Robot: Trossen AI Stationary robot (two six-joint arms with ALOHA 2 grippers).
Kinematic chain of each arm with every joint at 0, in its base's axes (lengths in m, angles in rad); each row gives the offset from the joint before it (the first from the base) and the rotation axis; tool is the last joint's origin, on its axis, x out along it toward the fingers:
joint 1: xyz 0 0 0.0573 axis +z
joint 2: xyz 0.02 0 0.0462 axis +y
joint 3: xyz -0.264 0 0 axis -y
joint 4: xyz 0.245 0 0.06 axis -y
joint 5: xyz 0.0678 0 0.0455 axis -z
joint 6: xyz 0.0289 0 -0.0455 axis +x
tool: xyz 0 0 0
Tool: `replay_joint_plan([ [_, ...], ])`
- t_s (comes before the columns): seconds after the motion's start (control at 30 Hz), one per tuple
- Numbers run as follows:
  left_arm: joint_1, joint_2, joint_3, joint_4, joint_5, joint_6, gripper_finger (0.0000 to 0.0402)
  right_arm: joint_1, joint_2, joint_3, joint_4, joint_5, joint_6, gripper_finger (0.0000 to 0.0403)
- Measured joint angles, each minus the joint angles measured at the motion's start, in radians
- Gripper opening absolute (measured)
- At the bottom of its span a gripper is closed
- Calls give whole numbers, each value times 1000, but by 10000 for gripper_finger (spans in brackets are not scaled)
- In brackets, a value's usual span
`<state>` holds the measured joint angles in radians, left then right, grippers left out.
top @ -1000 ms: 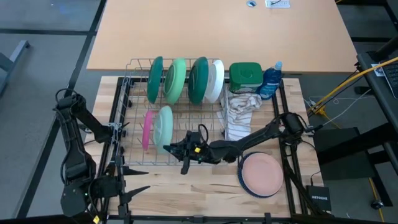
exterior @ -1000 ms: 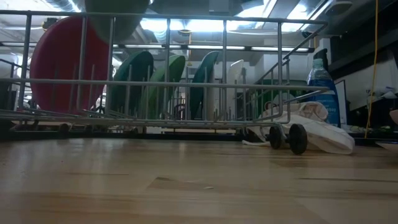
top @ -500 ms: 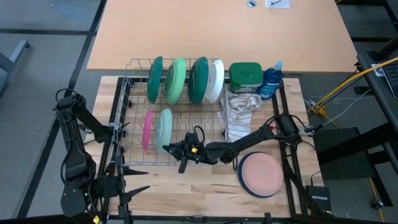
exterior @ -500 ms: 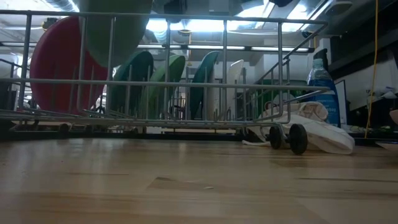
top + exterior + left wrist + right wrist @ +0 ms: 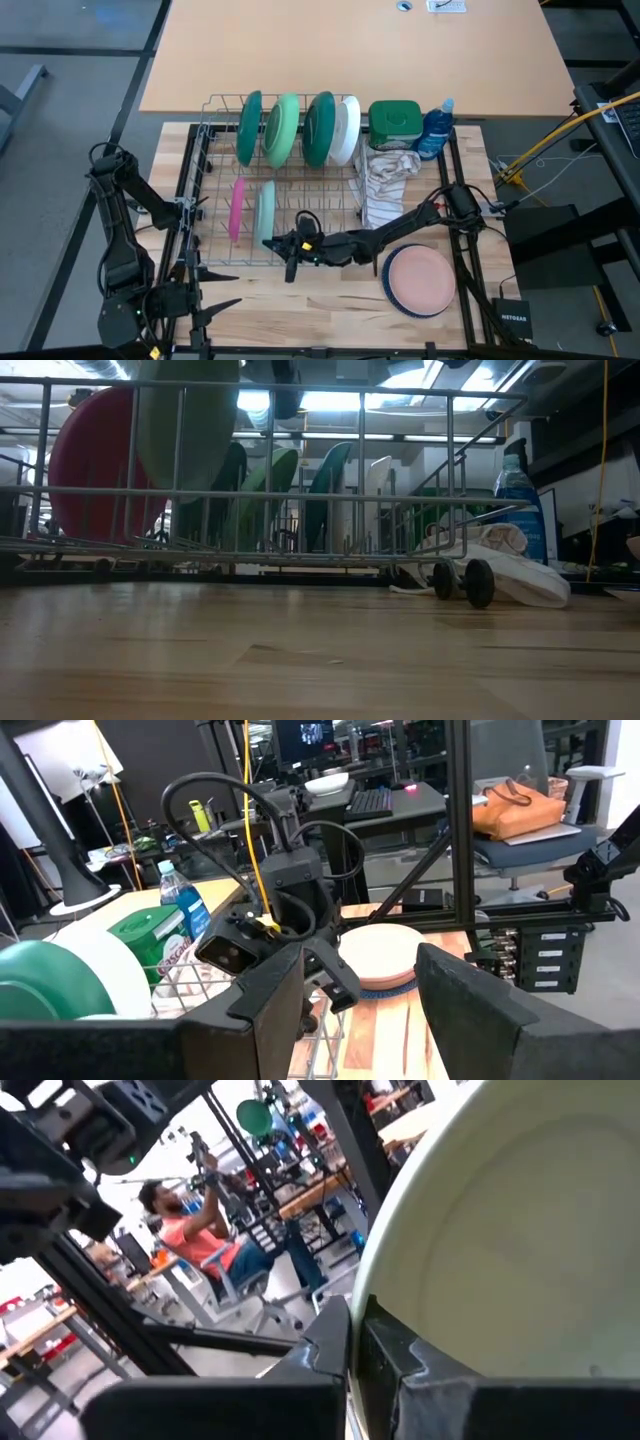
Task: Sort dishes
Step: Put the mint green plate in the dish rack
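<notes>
In the front row of the wire rack (image 5: 215, 140) on the table, my right gripper (image 5: 285, 243), jaws pinched tight on the pale teal plate (image 5: 265, 210), stands it beside the pink plate (image 5: 237, 208), four larger plates racked behind, two stacked plates (image 5: 420, 281) left, left gripper (image 5: 205, 288) open and idle.

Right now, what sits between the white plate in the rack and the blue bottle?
The green tub sits between the white plate and the blue bottle; the cloth lies just in front. The high view shows it.
</notes>
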<state>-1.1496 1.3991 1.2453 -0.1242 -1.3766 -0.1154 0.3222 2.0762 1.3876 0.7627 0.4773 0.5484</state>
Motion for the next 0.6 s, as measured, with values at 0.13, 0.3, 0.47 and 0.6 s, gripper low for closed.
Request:
replay_joint_plan([
  [0.13,0,0,0,0,0,14,184,-6,0,1,-35,-15,3,10],
  [0.3,0,0,0,0,0,17,184,-7,0,1,-61,-16,6,10],
  [0.47,0,0,0,0,0,17,184,-9,0,0,-68,-4,7,27],
  [0.6,0,0,0,0,0,16,184,-11,0,0,-84,1,3,63],
])
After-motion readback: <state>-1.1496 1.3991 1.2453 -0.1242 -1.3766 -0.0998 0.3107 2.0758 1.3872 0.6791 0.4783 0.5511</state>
